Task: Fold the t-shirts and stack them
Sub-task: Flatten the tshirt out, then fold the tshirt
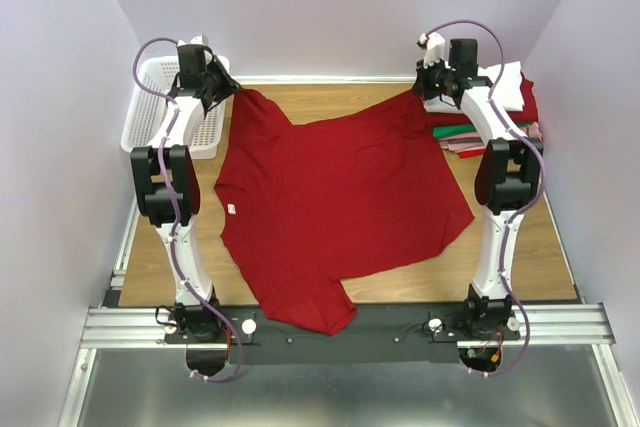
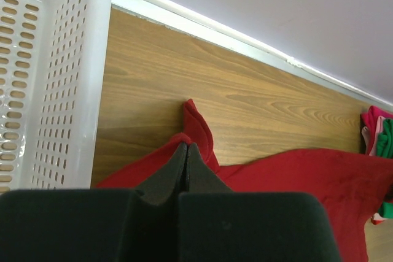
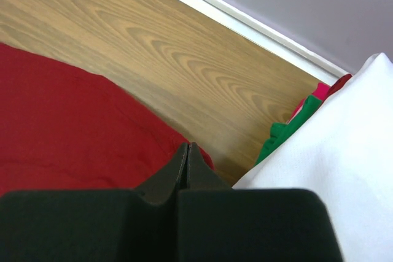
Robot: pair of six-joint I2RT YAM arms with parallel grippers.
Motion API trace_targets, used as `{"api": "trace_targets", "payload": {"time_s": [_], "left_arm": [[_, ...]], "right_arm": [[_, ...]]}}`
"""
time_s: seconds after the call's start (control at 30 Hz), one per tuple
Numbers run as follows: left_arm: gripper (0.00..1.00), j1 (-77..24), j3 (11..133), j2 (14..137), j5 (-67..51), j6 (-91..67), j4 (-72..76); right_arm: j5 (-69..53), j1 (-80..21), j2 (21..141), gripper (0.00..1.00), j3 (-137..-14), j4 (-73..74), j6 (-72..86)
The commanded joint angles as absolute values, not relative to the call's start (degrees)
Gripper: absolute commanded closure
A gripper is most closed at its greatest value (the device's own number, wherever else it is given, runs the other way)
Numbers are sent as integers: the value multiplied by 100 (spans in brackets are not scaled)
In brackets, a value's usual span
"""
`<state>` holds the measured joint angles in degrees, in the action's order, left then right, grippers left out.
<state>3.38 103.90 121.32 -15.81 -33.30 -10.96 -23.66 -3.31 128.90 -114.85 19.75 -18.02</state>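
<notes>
Large dark red t-shirt (image 1: pixel 340 207) spread flat, rumpled, between the grippers, far corners pinched in clenched left gripper (image 2: pixel 186 146) and right gripper (image 3: pixel 187 146), both arms stretched forward, folded stack (image 1: pixel 500 122) beside the right gripper.

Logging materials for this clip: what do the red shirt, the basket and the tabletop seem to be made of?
Red shirt: soft matte knit cloth, probably cotton; it drapes and creases.
Basket: glossy white moulded plastic with rows of slots.
Tabletop: smooth wood-grain surface, possibly laminate rather than solid wood.
</notes>
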Motion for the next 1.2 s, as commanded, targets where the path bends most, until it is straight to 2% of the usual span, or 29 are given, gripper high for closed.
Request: {"api": "trace_targets", "payload": {"time_s": [0.0,0.9,1.17], "left_arm": [[100,360,10169,11628,-1643,-3147,-870],[100,791,9730,11654,-1239,-2654,-1336],[100,826,9773,11646,-1791,-2558,-1082]], "right_arm": [[-2557,-352,12463,97,-11321,1828,-1802],[-2681,-360,12147,97,-10863,1758,-1723],[-2602,-360,12059,97,-10837,1758,-1784]]}}
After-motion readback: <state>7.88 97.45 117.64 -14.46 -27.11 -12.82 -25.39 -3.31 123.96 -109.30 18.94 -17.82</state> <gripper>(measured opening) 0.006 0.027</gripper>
